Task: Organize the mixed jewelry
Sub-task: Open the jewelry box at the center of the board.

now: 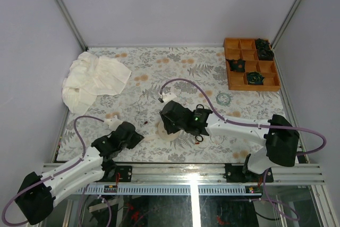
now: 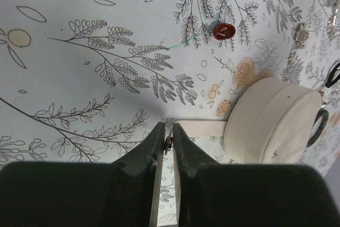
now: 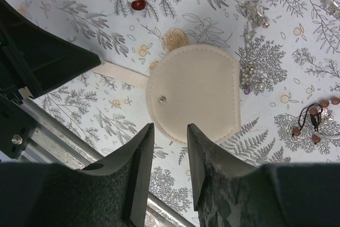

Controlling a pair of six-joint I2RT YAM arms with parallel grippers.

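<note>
Left gripper (image 2: pixel 168 131) is pulled in to a thin slit, with a tiny grey speck sitting in the gap. Honestly can't tell whether it's clamped on anything. Its tips are right at the loose end of the strap (image 2: pixel 204 127), which runs off to the right into the cream round pad (image 2: pixel 271 126), just ahead and to the right of the fingers.

Right gripper (image 3: pixel 169 131) is clearly parted with nothing between the fingers. It's hovering at the near edge of that same pad, so the snap stud on top is just ahead of its tips. The left gripper's black body is off to its left.

The jewelry (image 3: pixel 248 73) is all lying loose on the flowery tablecloth (image 1: pixel 159 67), none of it in either gripper:
- red bead (image 2: pixel 224 30), well ahead of the left fingers and a bit right, with a thin teal thread beside it
- clear sparkly bits (image 3: pixel 256 14), past the pad's right side as the right gripper sees it
- brown-bead piece (image 3: pixel 313 120) on a black cord, off to the right gripper's right
- black ring (image 2: pixel 319 126), poking out behind the pad, partly hidden
- teal bracelet (image 1: pixel 223 98), well beyond the right gripper

Wooden tray (image 1: pixel 232 78) sits in the far right corner with dark stuff in a few compartments. The crumpled white cloth (image 1: pixel 93 78) is far beyond the left gripper.
</note>
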